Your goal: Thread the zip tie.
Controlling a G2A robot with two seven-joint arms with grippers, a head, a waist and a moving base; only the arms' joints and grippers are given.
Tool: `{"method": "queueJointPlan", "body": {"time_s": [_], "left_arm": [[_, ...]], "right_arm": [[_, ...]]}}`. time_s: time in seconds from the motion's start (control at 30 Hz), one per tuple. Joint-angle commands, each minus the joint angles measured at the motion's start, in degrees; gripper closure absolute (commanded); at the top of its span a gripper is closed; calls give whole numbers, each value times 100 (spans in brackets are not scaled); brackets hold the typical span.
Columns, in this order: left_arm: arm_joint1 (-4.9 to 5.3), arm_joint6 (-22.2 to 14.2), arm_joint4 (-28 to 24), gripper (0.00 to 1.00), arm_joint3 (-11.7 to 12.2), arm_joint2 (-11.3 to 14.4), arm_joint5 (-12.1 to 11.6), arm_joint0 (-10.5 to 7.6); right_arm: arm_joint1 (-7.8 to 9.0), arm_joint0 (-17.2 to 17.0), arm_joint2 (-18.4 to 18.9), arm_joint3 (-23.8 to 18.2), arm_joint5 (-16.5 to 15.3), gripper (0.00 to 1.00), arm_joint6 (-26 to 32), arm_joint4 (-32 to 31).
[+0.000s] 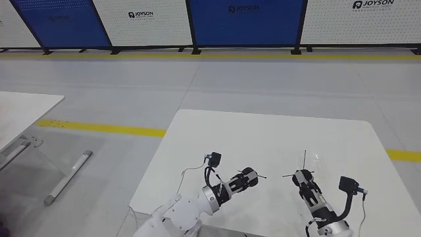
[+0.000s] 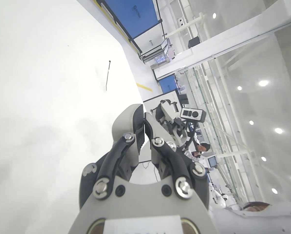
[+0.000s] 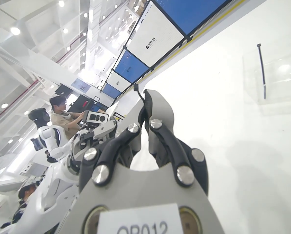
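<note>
Zip tie (image 3: 136, 88) pinched between closed fingers of right gripper (image 3: 145, 102), head end jutting just past the tips. Left gripper (image 2: 144, 116) near and facing it, fingers pressed together, contents impossible to tell. Second zip tie (image 3: 261, 70) propped in clear holder (image 3: 250, 79) on table (image 1: 263, 138), apart from both.

Left gripper (image 2: 144, 119) and right gripper (image 3: 144, 103), both pinched closed, point inward.

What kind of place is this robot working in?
Probably a factory hall or robot test floor: blue and white pegboard partitions, a yellow floor line, and rows of high ceiling lights.
</note>
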Motion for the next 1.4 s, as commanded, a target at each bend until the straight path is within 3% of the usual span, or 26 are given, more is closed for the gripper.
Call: {"method": "queueJointPlan", "body": {"time_s": [0.0,0.07,0.3,0.53,0.73,1.0,1.37], "left_arm": [[-5,74,83,100,23,38,-107,8],[-11,152,79,100,15,51,-226,10],[-11,152,79,100,15,51,-226,10],[-31,552,620,100,15,128,-86,-74],[-31,552,620,100,15,128,-86,-74],[-31,552,620,100,15,128,-86,-74],[-31,552,620,100,15,128,-86,-74]], "right_arm": [[0,0,0,0,0,100,0,0],[0,0,0,0,0,100,0,0],[0,0,0,0,0,100,0,0],[0,0,0,0,0,100,0,0],[0,0,0,0,0,100,0,0],[-9,-19,-65,144,-432,100,42,64],[-17,5,-129,200,-438,100,47,-42]]}}
